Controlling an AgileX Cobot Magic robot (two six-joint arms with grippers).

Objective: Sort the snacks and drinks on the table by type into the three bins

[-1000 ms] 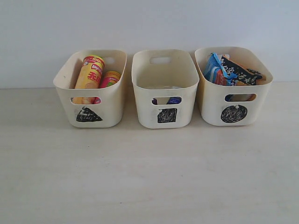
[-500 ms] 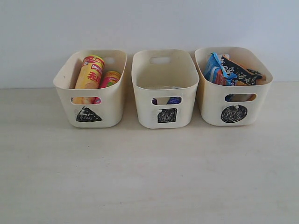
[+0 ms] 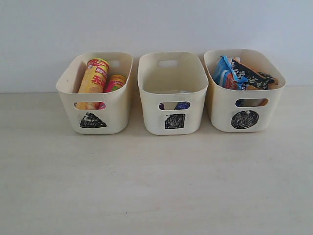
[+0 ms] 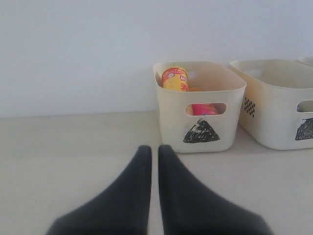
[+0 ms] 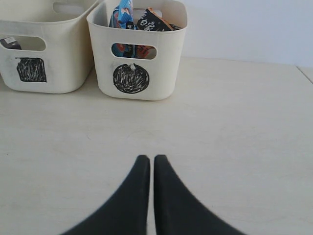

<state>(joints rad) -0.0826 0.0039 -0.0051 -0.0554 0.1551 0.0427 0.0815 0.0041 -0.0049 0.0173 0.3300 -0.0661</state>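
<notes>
Three cream bins stand in a row at the back of the table (image 3: pixel 156 186). The triangle bin (image 3: pixel 112 110) on the left holds the yellow tube (image 3: pixel 94 76) and the pink tube (image 3: pixel 115 82). In the middle square bin (image 3: pixel 151 115) a dark purple carton (image 3: pixel 182 105) shows through the handle cutout; the other drink is barely visible. The circle bin (image 3: pixel 222 115) on the right holds the blue bag (image 3: pixel 224 73) and an orange bag (image 3: pixel 268 82). My left gripper (image 4: pixel 154 148) is shut and empty, short of the triangle bin (image 4: pixel 171 122). My right gripper (image 5: pixel 151 158) is shut and empty, short of the circle bin (image 5: pixel 166 73).
A plain white wall (image 3: pixel 156 24) rises right behind the bins. In the right wrist view the table's right edge (image 5: pixel 304 73) shows beyond the circle bin. Neither arm appears in the exterior view.
</notes>
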